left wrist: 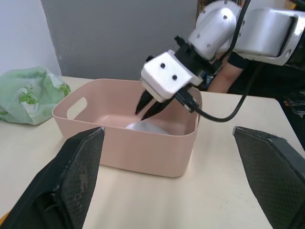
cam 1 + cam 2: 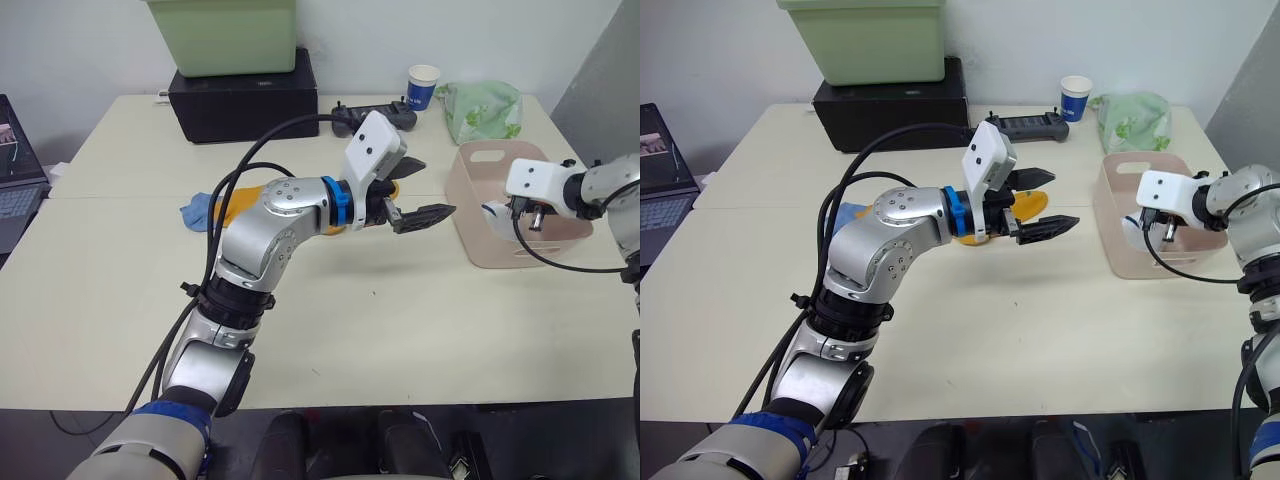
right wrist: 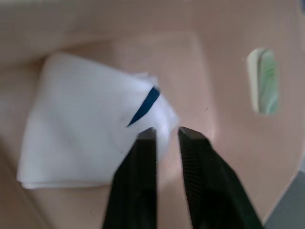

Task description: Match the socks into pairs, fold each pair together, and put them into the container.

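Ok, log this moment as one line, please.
white pair: folded, in pink basket | right gripper: over it, nearly shut, empty | left gripper: open, empty | orange, blue socks: on table

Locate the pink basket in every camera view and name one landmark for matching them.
Left eye view: pink basket at right, on the table, right gripper over it.
Right eye view: right side, rim at.
Left wrist view: centre, front wall.
Right wrist view: its inside floor, close up.
Shared landmark: folded white socks lying inside it, also at.
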Controlling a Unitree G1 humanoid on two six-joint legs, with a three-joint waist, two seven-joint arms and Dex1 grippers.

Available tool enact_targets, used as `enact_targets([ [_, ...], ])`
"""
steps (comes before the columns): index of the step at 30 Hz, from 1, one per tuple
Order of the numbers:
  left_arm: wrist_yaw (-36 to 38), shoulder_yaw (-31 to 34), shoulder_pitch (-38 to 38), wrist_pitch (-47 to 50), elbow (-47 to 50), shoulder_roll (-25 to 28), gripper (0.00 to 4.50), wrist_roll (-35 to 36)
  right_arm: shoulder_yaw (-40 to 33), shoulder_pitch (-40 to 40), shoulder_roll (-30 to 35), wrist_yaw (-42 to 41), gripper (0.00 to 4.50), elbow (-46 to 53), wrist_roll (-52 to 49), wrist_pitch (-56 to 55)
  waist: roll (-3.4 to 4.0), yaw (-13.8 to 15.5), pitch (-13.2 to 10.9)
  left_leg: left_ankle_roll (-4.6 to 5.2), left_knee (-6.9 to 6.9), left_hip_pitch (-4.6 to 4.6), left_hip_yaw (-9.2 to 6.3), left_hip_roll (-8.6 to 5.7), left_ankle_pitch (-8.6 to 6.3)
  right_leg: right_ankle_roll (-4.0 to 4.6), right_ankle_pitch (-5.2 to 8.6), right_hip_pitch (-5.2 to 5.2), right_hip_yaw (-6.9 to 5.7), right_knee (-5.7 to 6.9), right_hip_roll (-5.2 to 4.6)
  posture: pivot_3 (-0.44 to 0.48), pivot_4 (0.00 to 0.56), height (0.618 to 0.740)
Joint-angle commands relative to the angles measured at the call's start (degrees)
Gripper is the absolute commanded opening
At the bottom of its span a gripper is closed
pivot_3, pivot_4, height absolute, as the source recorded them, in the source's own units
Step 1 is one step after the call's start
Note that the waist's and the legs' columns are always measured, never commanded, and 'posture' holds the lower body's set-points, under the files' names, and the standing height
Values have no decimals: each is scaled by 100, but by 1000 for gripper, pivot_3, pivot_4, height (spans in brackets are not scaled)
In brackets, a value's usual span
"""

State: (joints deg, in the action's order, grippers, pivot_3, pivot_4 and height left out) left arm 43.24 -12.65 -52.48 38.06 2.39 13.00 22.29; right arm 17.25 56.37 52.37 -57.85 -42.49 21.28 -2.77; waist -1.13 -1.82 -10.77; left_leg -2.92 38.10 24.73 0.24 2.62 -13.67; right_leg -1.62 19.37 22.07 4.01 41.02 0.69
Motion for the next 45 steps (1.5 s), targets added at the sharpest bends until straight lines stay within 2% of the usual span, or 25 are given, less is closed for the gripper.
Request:
enact_targets([
  [1, -23, 63, -2, -17, 291, 37, 4500, -4, -110, 147, 18, 160, 20, -49, 8, -184, 0, -1, 0, 0, 0, 0, 0, 0, 0, 0, 0, 0, 0, 0, 0, 0, 150, 740],
  [5, -36, 176, 220, 3, 475, 233, 4500, 14, -474, 194, -128, 75, 20, 451, -413, 83, 2, -30, 1, 0, 0, -2, 1, 1, 0, 0, 0, 0, 0, 4, 1, 0, 150, 740],
  [7, -88, 281, 510, -99, 587, 426, 4500, -58, -1016, 114, -555, 57, 20, 1103, -1178, 797, 4, -74, 2, -1, -2, -5, 1, 3, 0, 0, 0, 0, 0, 8, 2, 0, 150, 740],
  [11, -356, 662, 1355, -521, 932, 911, 4500, -325, -1907, -457, -1587, 264, 20, 3349, -2759, 2300, 10, -138, 6, -2, -6, -12, -22, 21, 1, 1, -1, -2, -2, 17, 3, 0, 150, 740],
  [13, -475, 801, 1834, -787, 1066, 1128, 4500, -504, -2107, -860, -2044, 591, 20, 4302, -3279, 3028, 12, -105, 7, -7, -7, -7, -40, 30, 4, 2, 0, -3, -14, 19, 3, 0, 150, 740],
  [14, -563, 909, 2109, -865, 1136, 1208, 4500, -555, -2119, -1138, -2228, 749, 185, 4725, -3425, 3272, 12, -84, 7, -7, -8, -6, -45, 32, 4, 2, 0, -4, -19, 18, 4, 0, 150, 740],
  [16, -693, 1097, 2549, -946, 1266, 1297, 4500, -580, -2047, -1592, -2435, 1026, 607, 5286, -3503, 3488, 13, 1, 8, -8, -5, -3, -49, 26, 4, 2, 0, -6, -23, 16, 0, 0, 150, 740],
  [19, -859, 1402, 3249, -1075, 1507, 1369, 4500, -576, -1855, -2259, -2696, 1435, 1634, 5852, -3490, 3608, 12, 66, 8, -4, 3, 2, -43, -4, 3, 1, 0, -15, -27, 11, -31, 0, 150, 740],
  [22, -960, 1754, 4155, -1229, 1849, 1424, 4500, -523, -1631, -3160, -2929, 1858, 2798, 6091, -3216, 3210, 3, 68, 14, 15, 8, -3, -43, -13, -7, 0, 0, -33, -29, -1, -44, 0, 150, 740],
  [23, -1013, 1858, 4400, -1278, 1929, 1392, 4500, -493, -1560, -3452, -3000, 1981, 3059, 6153, -3150, 3083, 2, 65, 14, 16, 7, -4, -45, -13, -8, 0, 0, -34, -30, -2, -44, 0, 150, 740],
  [27, -1100, 1965, 5125, -1581, 2039, 1335, 4500, -585, -1360, -4378, -3101, 2395, 4475, 6332, -2809, 2545, 3, 47, 14, 17, -4, -8, -54, -3, -9, 0, 0, -32, -38, 1, -32, 0, 150, 740],
  [33, -1375, 2036, 5684, -2003, 1990, 1240, 4500, -764, -1463, -4947, -3119, 2805, 4475, 6560, -2707, 2502, 3, 11, 14, 17, -11, -28, -51, -1, -10, 0, 1, -46, -34, 2, -26, 0, 150, 740],
  [45, -1330, 2001, 5568, -2106, 1863, 1336, 4500, -750, -1285, -4860, -3143, 3072, 4475, 6470, -2493, 2321, 2, 5, 14, 18, -15, -47, -48, 1, -11, 0, 1, -66, -29, -6, -1, 0, 150, 740],
])
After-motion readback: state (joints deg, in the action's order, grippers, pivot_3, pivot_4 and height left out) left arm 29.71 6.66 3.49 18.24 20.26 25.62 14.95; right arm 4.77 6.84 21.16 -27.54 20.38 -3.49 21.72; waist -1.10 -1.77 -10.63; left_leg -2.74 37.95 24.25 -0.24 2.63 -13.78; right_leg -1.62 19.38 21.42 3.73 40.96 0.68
